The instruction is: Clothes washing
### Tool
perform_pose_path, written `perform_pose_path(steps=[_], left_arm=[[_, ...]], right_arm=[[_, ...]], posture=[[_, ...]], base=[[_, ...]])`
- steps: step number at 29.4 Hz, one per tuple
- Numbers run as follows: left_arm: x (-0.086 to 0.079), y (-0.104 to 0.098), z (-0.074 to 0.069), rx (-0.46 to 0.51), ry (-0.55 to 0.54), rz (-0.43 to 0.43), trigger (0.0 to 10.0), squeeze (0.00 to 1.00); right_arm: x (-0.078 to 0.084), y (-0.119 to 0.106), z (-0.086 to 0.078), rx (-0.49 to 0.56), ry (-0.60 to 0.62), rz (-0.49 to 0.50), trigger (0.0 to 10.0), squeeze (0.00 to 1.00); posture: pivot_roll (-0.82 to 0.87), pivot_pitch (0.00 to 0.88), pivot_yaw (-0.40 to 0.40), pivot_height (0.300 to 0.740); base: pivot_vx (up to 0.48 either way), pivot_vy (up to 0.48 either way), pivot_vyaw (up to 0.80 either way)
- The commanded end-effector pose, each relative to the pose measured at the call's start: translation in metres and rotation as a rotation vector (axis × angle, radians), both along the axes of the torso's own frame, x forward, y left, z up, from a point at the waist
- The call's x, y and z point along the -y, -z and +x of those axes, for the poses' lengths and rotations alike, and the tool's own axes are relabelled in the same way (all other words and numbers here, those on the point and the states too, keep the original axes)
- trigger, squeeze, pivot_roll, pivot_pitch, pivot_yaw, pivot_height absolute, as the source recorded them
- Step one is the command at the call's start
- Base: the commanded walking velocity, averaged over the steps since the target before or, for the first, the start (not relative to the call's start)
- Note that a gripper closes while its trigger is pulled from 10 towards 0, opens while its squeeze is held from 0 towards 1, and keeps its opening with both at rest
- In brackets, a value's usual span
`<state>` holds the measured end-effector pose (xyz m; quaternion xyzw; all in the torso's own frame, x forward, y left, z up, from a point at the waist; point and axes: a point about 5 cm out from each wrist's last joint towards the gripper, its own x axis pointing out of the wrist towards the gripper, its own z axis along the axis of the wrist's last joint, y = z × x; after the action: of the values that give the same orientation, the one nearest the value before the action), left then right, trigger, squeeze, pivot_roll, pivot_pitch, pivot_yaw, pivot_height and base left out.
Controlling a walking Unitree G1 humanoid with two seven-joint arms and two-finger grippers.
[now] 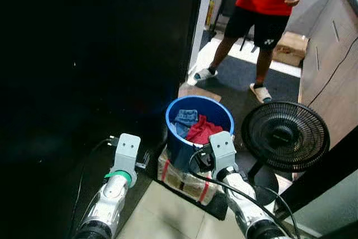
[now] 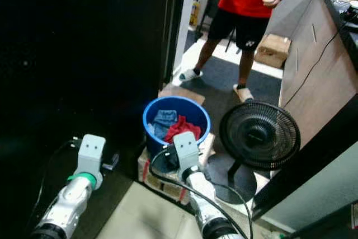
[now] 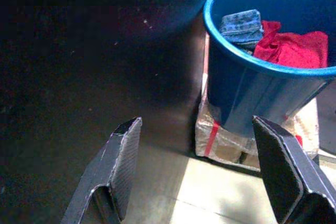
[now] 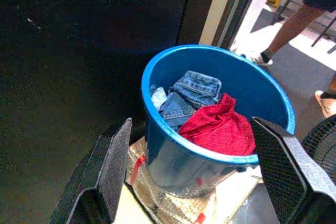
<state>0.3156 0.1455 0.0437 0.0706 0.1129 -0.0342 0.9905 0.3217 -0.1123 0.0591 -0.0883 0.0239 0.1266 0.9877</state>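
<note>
- Two garments, a red cloth (image 4: 220, 129) and folded jeans (image 4: 191, 95), are lying inside a blue bucket (image 4: 173, 156) that is sitting on a wrapped box (image 1: 182, 178).
- The right gripper (image 4: 194, 174) is hovering near the bucket, fingers spread apart, holding nothing.
- The left gripper (image 3: 202, 169) is hanging beside it, likewise released.
- A black fan (image 1: 285, 135) is standing beside the bucket, and a person (image 1: 263, 4) is standing beyond.

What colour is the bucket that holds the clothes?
Blue. The bucket shows best in the right wrist view.
</note>
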Motion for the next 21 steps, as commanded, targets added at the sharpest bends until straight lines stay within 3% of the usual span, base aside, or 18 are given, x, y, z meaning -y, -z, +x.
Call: perform_pose_path(steps=[1, 21], left_arm=[[0.0006, 0.0063, -0.0026, -0.034, 0.000, 0.008, 10.0, 0.00], [0.0049, 0.0069, -0.0039, -0.026, 0.018, 0.005, 10.0, 0.00]], right_arm=[[0.0043, 0.0047, -0.0023, -0.019, 0.012, -0.007, 10.0, 0.00], [0.0045, 0.0079, -0.0054, -0.030, 0.021, 0.008, 10.0, 0.00]], posture=[[0.09, 0.000, -0.022, 0.740], [0.08, 0.004, -0.018, 0.740]], base=[[0.000, 0.000, 0.00], [0.000, 0.000, 0.00]])
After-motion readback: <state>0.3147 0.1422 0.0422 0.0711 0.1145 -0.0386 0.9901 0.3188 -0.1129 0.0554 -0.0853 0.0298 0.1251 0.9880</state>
